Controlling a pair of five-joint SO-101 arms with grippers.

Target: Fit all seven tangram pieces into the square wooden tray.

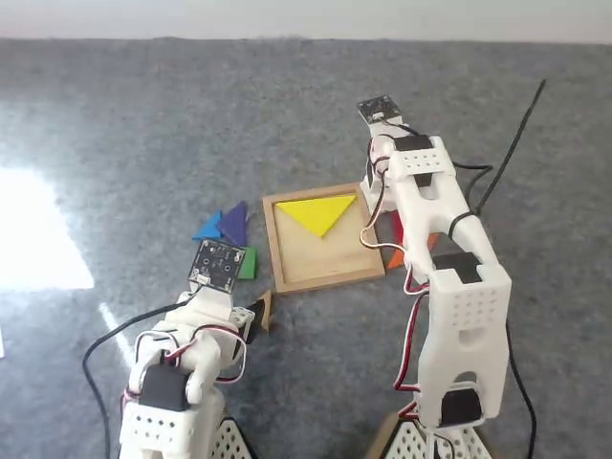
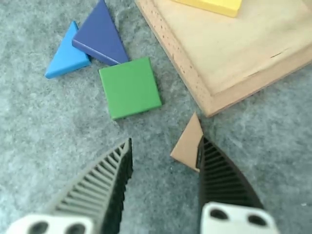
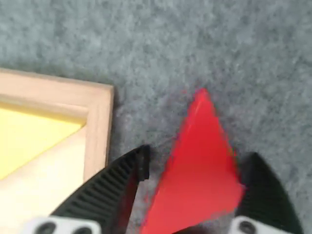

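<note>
Left of the square wooden tray (image 1: 325, 279) lie a light-blue triangle (image 1: 207, 229), a dark-blue triangle (image 1: 233, 222) and a green square (image 1: 248, 262). The left arm's jaws hang spread off the tray's near corner, beside a small tan triangle (image 2: 189, 142). A large yellow triangle (image 1: 317, 211) sits inside the tray. Right of the tray, the right arm's spread jaws straddle a red triangle (image 3: 200, 161). They would close on a slanted edge and a corner.

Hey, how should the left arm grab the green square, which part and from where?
From straight above, since the green square lies flat on the table. Probably close the left gripper on the edge facing the tray and the opposite one; the purple triangle crowds the far edge.
</note>
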